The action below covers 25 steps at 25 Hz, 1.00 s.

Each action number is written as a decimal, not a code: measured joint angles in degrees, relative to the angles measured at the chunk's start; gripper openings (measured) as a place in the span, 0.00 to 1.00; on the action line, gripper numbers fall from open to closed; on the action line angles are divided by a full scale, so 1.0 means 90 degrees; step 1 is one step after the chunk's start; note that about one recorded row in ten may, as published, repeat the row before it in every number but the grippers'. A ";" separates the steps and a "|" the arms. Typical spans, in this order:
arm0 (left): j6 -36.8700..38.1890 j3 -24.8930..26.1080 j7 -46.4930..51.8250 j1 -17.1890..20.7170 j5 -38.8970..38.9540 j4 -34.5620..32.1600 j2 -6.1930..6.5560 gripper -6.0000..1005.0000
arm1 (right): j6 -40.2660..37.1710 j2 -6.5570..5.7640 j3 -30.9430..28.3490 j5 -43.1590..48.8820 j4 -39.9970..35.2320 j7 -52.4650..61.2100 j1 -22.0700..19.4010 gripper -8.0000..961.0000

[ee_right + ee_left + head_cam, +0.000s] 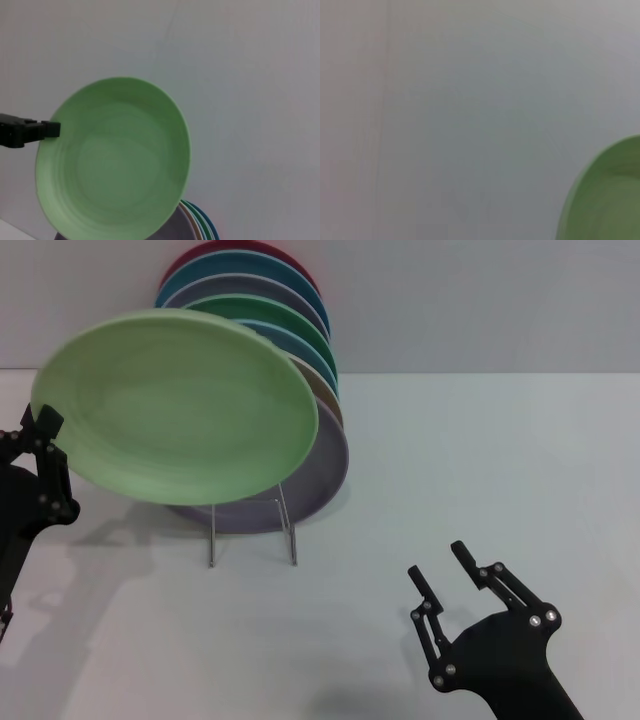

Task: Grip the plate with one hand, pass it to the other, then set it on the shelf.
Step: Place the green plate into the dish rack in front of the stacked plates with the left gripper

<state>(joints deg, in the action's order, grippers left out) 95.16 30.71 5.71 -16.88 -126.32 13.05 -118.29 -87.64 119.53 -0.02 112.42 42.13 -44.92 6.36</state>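
Observation:
The pale mint-green plate hangs tilted in the air in front of the plate stack. My left gripper is shut on its left rim. The plate also shows in the right wrist view, with the left gripper at its edge, and its rim shows in the left wrist view. The silver wire shelf stands on the table below the plate, its front loop bare. My right gripper is open and empty, low at the front right, apart from the plate.
Several plates stand on edge in the rack behind the held plate: a lilac one in front, a darker green one, blue ones and a red one at the back. The white table meets a grey wall.

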 joint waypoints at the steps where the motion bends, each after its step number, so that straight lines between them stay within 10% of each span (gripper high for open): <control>1: 0.0000 0.0000 0.0000 0.0000 0.0000 0.0000 0.0000 0.04 | 0.0000 0.0000 0.0000 0.0000 0.0000 0.0000 0.0000 0.39; 25: -0.0174 -0.0218 -0.1345 -0.0402 -0.0037 -0.0542 -0.0031 0.04 | 0.0008 0.0000 -0.0253 -0.0012 -0.0014 -0.0049 0.0025 0.39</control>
<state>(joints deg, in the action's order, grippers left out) 93.59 28.75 -6.40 -20.49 -126.65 8.16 -118.58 -87.57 119.53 -2.29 112.32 42.01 -45.36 6.58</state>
